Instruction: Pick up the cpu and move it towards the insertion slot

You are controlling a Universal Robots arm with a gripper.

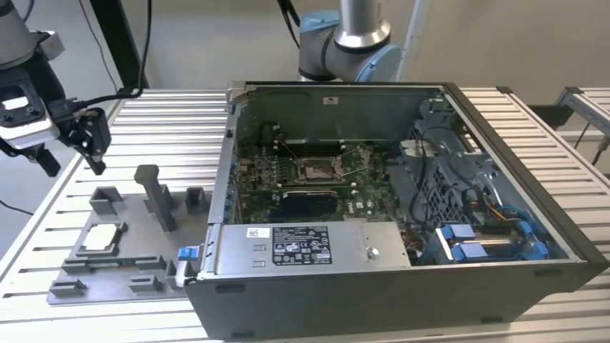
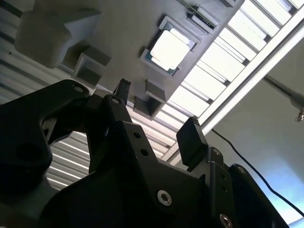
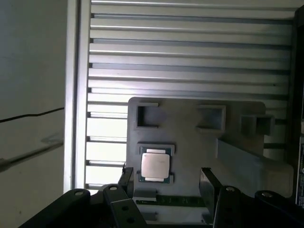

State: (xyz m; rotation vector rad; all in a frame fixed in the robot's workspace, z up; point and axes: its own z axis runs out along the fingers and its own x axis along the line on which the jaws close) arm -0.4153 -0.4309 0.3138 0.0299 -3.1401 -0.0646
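Observation:
The cpu (image 1: 103, 238) is a small silvery square lying flat in a recess of the grey fixture plate (image 1: 133, 266) at the exterior view's left. It also appears in both wrist views (image 2: 170, 49) (image 3: 155, 165). My gripper (image 1: 71, 161) hangs in the air above and behind the fixture, open, with nothing between its black fingers (image 2: 190, 130) (image 3: 207, 176). The insertion slot (image 1: 316, 169) is a silver-framed square socket on the green board inside the open computer case, well off to the exterior view's right of the gripper.
The open computer case (image 1: 458, 286) stands on a slatted aluminium table (image 1: 162, 121). Grey upright blocks (image 1: 153, 196) rise from the fixture near the cpu. A labelled metal box (image 1: 300, 246) and blue clips (image 1: 476, 246) sit in the case's front. A robot arm's base (image 1: 348, 43) stands behind it.

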